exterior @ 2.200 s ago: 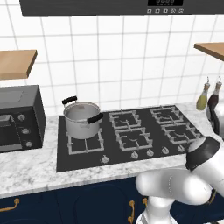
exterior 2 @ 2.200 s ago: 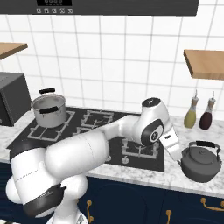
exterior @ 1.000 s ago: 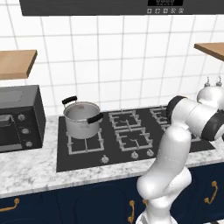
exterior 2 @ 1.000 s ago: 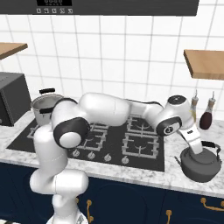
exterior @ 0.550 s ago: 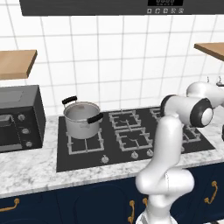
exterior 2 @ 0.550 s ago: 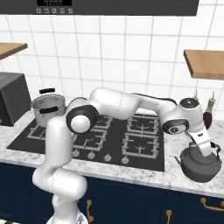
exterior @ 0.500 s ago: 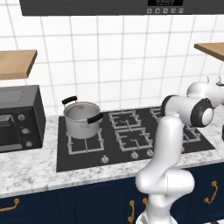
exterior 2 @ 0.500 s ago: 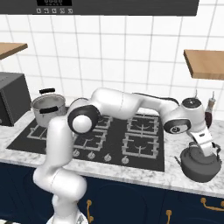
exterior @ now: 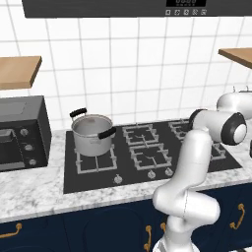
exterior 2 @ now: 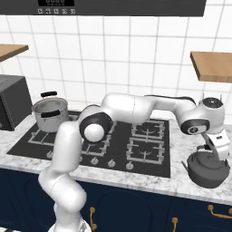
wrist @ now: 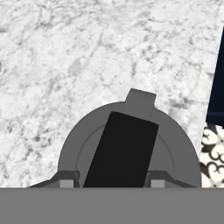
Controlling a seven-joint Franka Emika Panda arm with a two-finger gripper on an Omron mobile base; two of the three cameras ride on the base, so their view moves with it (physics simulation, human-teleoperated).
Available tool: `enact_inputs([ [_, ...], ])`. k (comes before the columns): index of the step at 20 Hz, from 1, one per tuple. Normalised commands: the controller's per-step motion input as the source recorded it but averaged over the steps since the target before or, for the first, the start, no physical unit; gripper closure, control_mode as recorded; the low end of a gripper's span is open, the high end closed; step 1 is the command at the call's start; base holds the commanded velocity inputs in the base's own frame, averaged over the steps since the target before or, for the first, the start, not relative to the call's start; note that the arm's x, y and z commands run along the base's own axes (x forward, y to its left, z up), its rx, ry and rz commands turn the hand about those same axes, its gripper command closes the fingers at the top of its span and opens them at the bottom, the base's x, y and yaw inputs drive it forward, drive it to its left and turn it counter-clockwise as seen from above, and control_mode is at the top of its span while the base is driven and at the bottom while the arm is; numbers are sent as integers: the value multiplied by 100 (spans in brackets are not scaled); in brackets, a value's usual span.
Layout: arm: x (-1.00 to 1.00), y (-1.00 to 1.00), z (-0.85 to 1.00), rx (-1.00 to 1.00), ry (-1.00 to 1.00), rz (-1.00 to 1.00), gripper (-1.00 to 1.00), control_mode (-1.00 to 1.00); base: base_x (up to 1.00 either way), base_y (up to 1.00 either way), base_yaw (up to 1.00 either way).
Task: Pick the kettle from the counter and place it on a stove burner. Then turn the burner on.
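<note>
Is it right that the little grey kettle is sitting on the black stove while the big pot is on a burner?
Not quite. The kettle is on the white marble counter, right of the stove, as the right base view shows. The pot is indeed on a burner.

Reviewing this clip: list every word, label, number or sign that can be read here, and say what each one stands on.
Nothing can be read for certain.
Range hood display: pale digits and small button marks, too small and blurred to read.
Toaster oven: round knobs with no legible markings.
Cooktop: front knobs, no legible markings.
Kettle, pot and counter: no text.
</note>
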Motion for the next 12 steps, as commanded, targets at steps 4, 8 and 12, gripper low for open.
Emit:
enact_inputs([
  [4,3,13,-36,0,0,-2,100,-100,0,0,0],
  [8,-7,15,-1,0,-1,-5,100,-100,0,0,0],
  [12,-45,44,16,0,-15,-2,100,-100,0,0,0],
])
